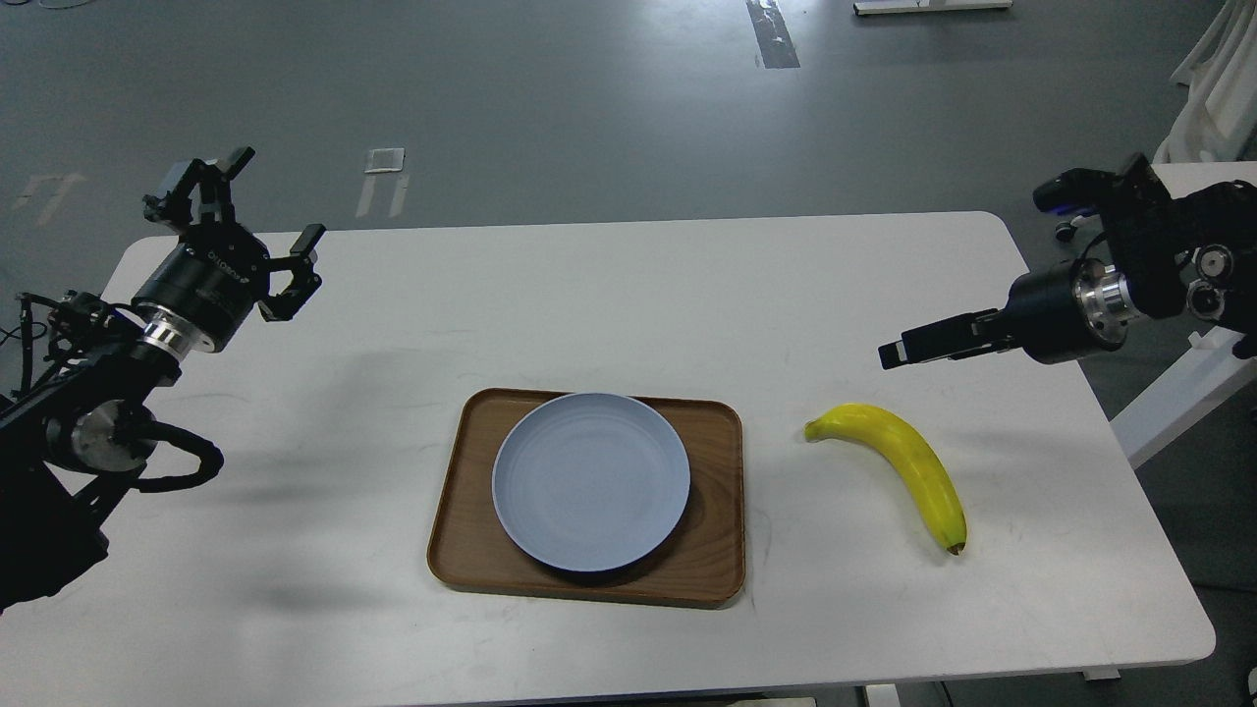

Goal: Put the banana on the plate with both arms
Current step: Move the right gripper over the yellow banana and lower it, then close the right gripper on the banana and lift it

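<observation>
The yellow banana (908, 466) lies on the white table (628, 295), right of the tray, stem to the upper left and dark tip toward the front. The pale blue-grey plate (589, 481) sits empty on the brown tray (712, 560). My left gripper (260, 211) is open and empty above the table's far left corner, far from plate and banana. My right gripper (899, 352) reaches in from the right, pointing left, above and behind the banana and apart from it. It is seen side-on, so its fingers cannot be told apart.
A second white table (1193, 177) and its legs stand just past the right edge, behind my right arm. Grey floor lies beyond the table's far edge.
</observation>
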